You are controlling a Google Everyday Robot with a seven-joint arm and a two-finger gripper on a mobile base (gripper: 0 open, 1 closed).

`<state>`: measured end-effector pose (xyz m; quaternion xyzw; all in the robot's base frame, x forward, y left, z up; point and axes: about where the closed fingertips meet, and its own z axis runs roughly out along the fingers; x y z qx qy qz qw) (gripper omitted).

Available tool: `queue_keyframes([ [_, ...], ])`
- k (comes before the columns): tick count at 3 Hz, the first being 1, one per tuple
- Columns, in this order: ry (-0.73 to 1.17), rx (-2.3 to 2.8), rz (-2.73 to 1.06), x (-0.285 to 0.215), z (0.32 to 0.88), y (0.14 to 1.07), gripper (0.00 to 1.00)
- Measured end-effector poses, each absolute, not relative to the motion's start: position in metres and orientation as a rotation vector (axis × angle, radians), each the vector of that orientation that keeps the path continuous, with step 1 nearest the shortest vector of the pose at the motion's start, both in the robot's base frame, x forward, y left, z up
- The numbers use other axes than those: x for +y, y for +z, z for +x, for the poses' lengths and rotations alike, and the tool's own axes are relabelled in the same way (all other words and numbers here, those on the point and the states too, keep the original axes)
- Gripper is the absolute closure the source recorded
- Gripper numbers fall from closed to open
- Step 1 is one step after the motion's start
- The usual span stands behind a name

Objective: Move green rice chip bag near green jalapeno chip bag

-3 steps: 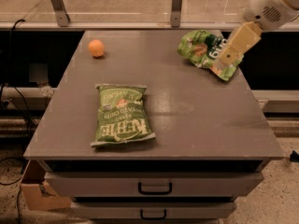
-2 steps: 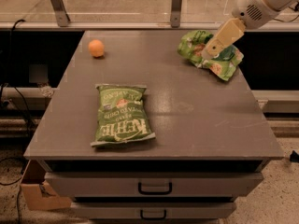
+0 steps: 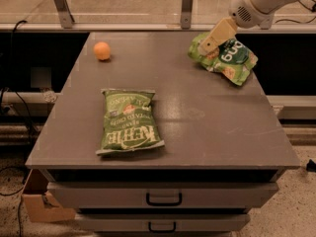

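Nearest the camera, two drawers with dark handles sit under the front edge of the grey worktop. A cardboard box stands on the floor at the lower left. On the front left part of the worktop the green jalapeno chip bag lies flat, its white "KETTLE" lettering reading upside down from this side. Farther back, near the left rear corner, a small orange ball-like fruit rests alone, well apart from both bags. At the right rear corner lies the green rice chip bag, crumpled, its dark green round patch facing up, well apart from the jalapeno bag. The hand comes down from the white arm at the upper right and sits over the left end of the rice bag. I cannot tell how far open it is, but it does not have hold of the bag.
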<state>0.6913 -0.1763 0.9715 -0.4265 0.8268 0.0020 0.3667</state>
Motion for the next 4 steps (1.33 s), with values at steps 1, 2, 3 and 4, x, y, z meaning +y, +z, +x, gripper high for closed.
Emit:
queue_keyframes([
  [1,-0.133,2.123,-1.071,-0.19,0.708,0.975,0.0],
  [2,-0.161,2.137,-1.03,-0.213,0.72,0.969,0.0],
  [3,-0.103,2.159,-0.981,-0.229,0.731,0.958,0.0],
  [4,-0.057,2.187,-0.967,-0.235,0.742,0.941,0.0],
])
